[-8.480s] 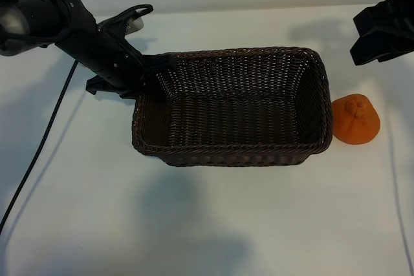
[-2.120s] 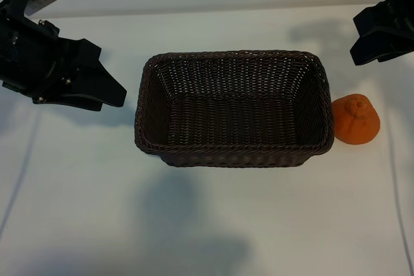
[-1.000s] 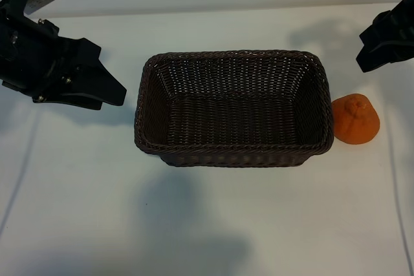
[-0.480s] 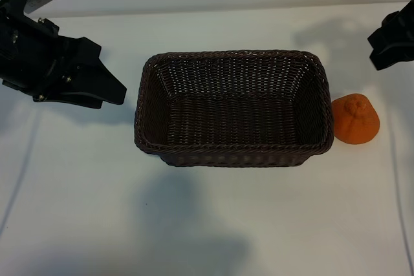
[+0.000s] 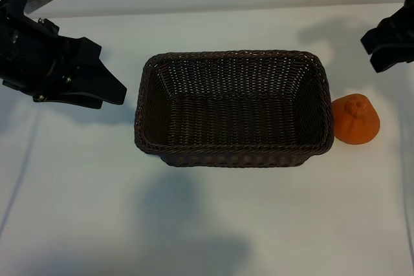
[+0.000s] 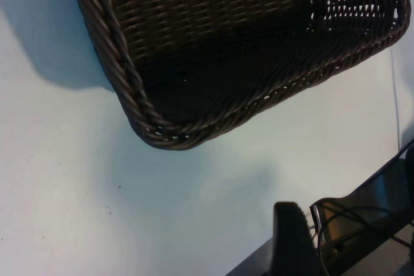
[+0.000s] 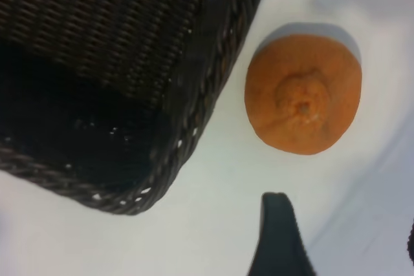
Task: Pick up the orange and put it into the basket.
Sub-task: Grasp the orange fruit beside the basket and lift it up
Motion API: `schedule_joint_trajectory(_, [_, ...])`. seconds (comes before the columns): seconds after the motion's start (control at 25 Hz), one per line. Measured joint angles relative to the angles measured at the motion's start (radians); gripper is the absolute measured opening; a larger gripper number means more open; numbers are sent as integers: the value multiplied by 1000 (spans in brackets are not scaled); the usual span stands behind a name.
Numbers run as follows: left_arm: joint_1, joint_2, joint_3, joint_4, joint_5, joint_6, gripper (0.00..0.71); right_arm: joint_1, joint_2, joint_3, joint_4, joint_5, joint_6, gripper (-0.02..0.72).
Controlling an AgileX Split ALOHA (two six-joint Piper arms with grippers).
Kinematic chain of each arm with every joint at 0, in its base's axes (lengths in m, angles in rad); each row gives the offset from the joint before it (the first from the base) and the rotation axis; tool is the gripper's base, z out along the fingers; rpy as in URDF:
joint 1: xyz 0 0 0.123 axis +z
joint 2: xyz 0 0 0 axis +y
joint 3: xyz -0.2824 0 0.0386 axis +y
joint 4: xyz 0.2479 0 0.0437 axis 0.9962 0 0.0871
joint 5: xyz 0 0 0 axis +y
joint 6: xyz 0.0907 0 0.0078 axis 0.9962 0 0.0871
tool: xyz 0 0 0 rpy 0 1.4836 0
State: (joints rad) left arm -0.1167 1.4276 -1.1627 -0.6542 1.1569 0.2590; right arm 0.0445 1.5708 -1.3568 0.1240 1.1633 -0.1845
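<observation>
The orange [image 5: 355,119] sits on the white desk [image 5: 207,224] close to the desk's right edge, upright with its knob on top, just beside the right short wall of the basket [image 5: 233,157] and near that wall's front corner; its skin does not touch the wicker. In the right wrist view the orange [image 7: 303,94] shows its knob toward the camera and a strip of bare desk [image 7: 213,205] runs between it and the braided rim of the basket [image 7: 213,88]. The basket lies mid-desk with its long sides running left to right, and nothing is in it. The right hand [image 5: 387,44] hangs above the desk's far right corner, behind the orange and apart from it, released and grasping nothing; one of its dark fingers [image 7: 278,240] shows in the right wrist view, clear of the fruit. The left hand [image 5: 97,85] hangs over the left part of the desk, just off the basket's left short wall without touching it, also released and grasping nothing. The left wrist view looks down on a rounded corner of the basket [image 6: 139,105] and bare desk [image 6: 77,192], with one dark finger [image 6: 292,240] at the frame's edge.
</observation>
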Motion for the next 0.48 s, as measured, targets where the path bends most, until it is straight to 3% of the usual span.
schedule_joint_trajectory(0.24, [0,0,0,0,0,0,467,0,57,0,-58,-19,64,469])
schedule_joint_trajectory(0.48, [0,0,0,0,0,0,467,0,103,0,-69,-58,73,469])
